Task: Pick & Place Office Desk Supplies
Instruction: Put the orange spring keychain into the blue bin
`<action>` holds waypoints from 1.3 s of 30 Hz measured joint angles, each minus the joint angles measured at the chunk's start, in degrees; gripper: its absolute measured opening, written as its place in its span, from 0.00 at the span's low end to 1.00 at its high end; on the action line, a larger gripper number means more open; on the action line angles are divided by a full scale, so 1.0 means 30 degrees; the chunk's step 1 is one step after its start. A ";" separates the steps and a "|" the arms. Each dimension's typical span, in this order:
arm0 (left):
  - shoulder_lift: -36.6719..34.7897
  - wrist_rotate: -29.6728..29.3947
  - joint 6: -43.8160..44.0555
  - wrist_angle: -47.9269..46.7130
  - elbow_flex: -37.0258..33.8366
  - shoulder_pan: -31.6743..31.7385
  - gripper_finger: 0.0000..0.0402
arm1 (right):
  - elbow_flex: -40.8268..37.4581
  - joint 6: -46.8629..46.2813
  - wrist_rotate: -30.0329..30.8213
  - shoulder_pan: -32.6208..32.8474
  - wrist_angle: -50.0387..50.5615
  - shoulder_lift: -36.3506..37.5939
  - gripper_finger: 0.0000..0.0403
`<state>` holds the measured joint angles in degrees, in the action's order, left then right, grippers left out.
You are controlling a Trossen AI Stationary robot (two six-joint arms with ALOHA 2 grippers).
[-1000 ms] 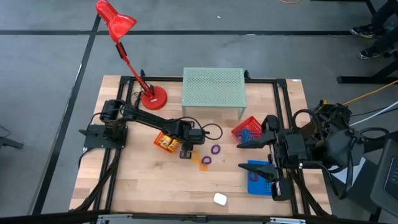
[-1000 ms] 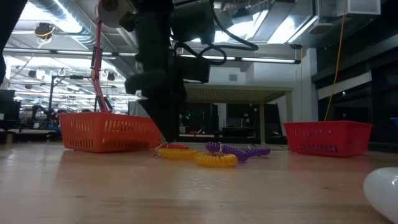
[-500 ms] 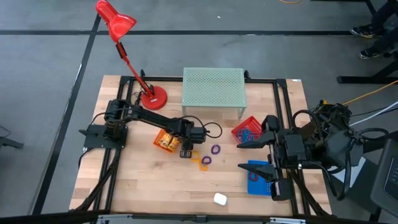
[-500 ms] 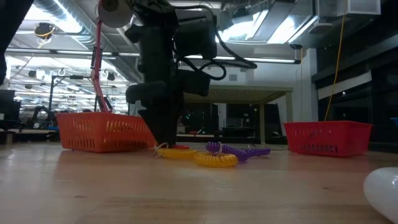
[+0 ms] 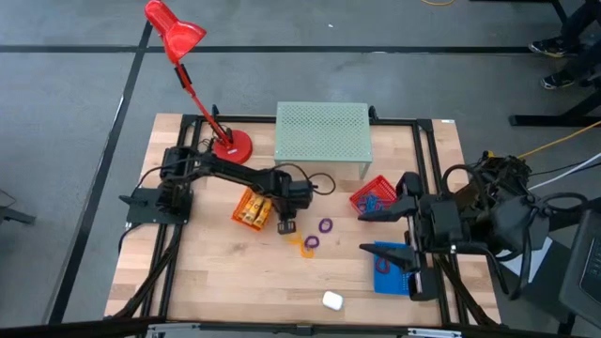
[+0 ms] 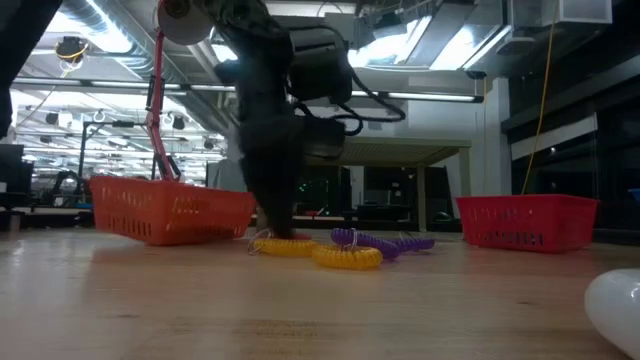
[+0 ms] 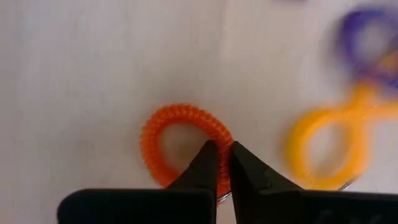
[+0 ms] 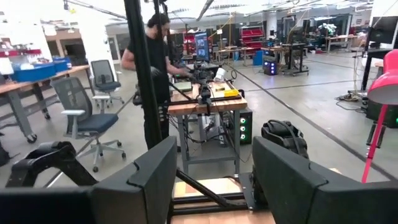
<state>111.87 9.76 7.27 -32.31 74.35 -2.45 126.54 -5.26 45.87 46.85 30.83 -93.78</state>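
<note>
My left gripper (image 7: 222, 152) is shut on an orange coil loop (image 7: 155, 134) that lies flat on the wooden table, just right of the orange basket (image 5: 252, 210) holding yellow tubes. In the high view the gripper (image 5: 286, 225) hides this loop. A yellow loop (image 7: 323, 149) and purple loops (image 5: 325, 226) lie close by on the table. The red basket (image 5: 374, 195) and blue basket (image 5: 390, 266) each hold loops. My right gripper (image 5: 368, 233) hangs open, high over the table's right side, pointing level. My left gripper pinches the orange loop's coiled strand (image 7: 214, 129) between its two fingertips, one finger inside the ring and one outside. The fingers come steeply from above, across the strand. The loop lies flat on the table.
A red desk lamp (image 5: 230, 145) stands at the far left and a pale green mesh riser (image 5: 322, 131) at the far middle. A small white object (image 5: 331, 300) lies near the front edge. Bare wood lies to the near left of the orange basket.
My left gripper has moved slightly toward the table's right and far side, sunk a little, rolled at the wrist and shut on the orange loop. The orange basket beside it now sits slightly askew in the low view.
</note>
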 joint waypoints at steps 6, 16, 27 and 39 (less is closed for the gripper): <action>-0.1427 0.1632 0.1108 0.3249 0.0044 0.0345 0.03 | 0.0000 0.0463 -0.1348 0.0216 0.0665 0.0026 0.53; -0.2940 0.4249 0.1686 1.0751 0.0036 0.0241 0.03 | -0.0277 0.1276 -0.7835 0.0518 0.0994 0.1242 0.53; -0.1725 0.5097 0.1593 1.3530 0.5989 -0.1582 0.03 | -0.1158 0.3401 -0.8622 0.2698 0.2895 0.5789 0.53; 0.3706 0.6460 0.1133 1.2033 1.4459 -0.1838 0.03 | -1.8276 0.3259 -1.0280 0.2863 -1.0913 1.4775 0.53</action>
<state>122.99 29.14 10.67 3.79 117.72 -7.97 71.71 4.52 15.03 55.44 -1.91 -49.45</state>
